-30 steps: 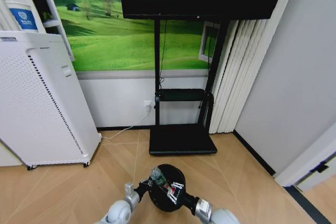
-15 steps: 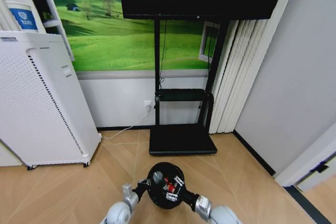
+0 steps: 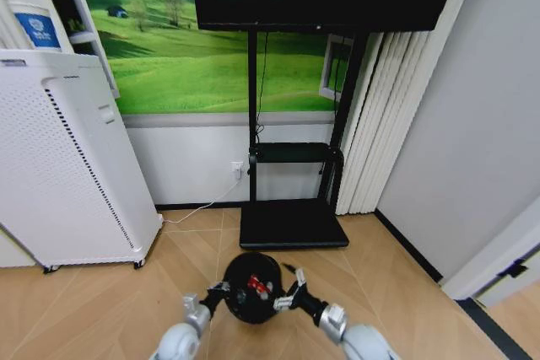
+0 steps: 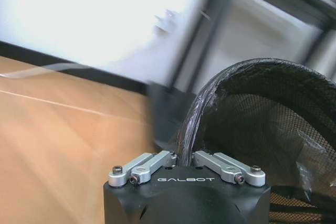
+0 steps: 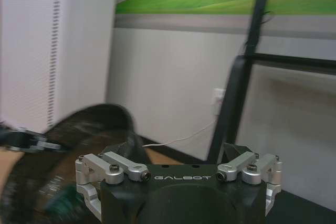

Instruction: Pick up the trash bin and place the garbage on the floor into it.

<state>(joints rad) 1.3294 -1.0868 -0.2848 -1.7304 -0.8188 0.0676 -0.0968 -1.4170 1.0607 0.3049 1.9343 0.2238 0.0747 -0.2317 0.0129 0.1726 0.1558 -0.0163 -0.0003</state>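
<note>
**Mesh bin held up with rubbish inside**

The small black round mesh trash bin [image 3: 250, 287] hangs above the wooden floor [image 3: 101, 309], just in front of the flat black base of the screen stand [image 3: 292, 227]. The left gripper [image 3: 216, 292] is clamped on the bin's rim, on the side nearer the tall white perforated appliance [image 3: 59, 166]. The right gripper [image 3: 289, 294] sits just beside the bin's opposite edge, fingers spread. Red and white scraps of garbage [image 3: 256, 285] lie inside the bin.
</note>
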